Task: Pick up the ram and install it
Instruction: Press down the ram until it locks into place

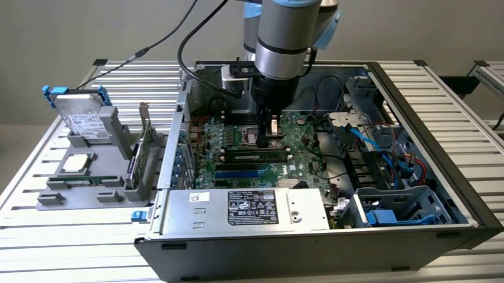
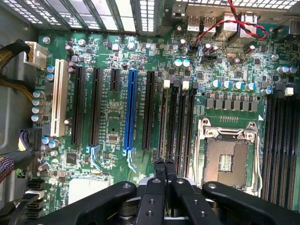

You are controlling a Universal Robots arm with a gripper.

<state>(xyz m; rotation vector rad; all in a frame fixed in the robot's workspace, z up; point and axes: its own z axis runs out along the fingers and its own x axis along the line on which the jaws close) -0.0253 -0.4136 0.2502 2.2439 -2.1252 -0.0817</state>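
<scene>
The ram (image 1: 252,155) is a long, narrow, dark stick with a green edge. It stands on edge in a slot of the motherboard (image 1: 236,138) inside the open computer case. My gripper (image 1: 270,137) hangs just behind it, low over the board beside the processor socket (image 2: 228,161). In the wrist view my gripper (image 2: 165,163) has its two black fingers pressed together with nothing between them. Their tips sit over the near end of the black memory slots (image 2: 178,122). I cannot tell whether the tips touch the ram.
On the exterior view's left, a grey tray (image 1: 55,197) holds a hard drive (image 1: 82,118), an upright expansion card (image 1: 141,147) and a square silver chip (image 1: 77,163). The power supply (image 1: 244,209) lies at the case front, with cables and drive bays (image 1: 386,177) on the exterior view's right.
</scene>
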